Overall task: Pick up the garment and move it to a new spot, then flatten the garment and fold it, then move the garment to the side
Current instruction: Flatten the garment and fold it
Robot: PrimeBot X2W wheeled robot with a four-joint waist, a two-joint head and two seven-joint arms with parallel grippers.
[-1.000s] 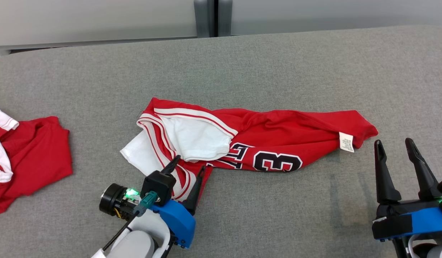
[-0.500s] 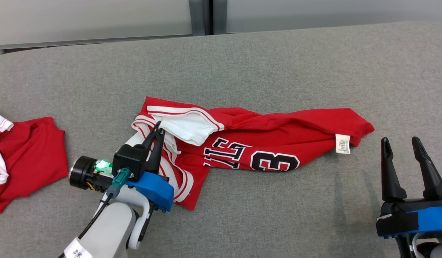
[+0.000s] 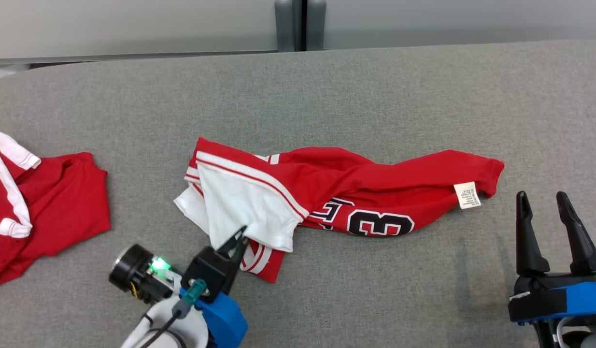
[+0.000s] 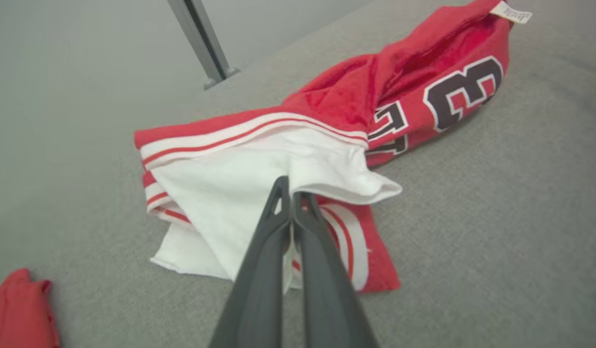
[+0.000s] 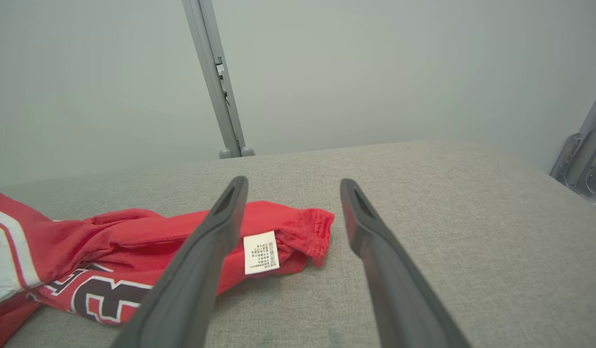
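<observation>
left gripper (image 3: pixel 240 234) pinched shut on red and white cloth jersey (image 3: pixel 356 193) | right gripper (image 3: pixel 542 195) wide, holds nothing | jersey looks light and floppy; best to grab corners

My L gripper (image 3: pixel 240 236): jaws pinched tight on garment (image 3: pixel 375 188) edge, fingers angled up-right, pale forearm low at bottom left. My R gripper (image 3: pixel 542 198): jaws wide apart, fingers pointing up, lower right.

- The left gripper (image 3: pixel 241 233) and right gripper (image 3: pixel 542 197) are each made of two long, dark, tapered fingers.
- A blue housing (image 3: pixel 220 316) is fitted behind each.
- A green light (image 3: pixel 158 264), teal connector (image 3: pixel 194 290) and black cable (image 3: pixel 160 328) are seen at the left.
</observation>
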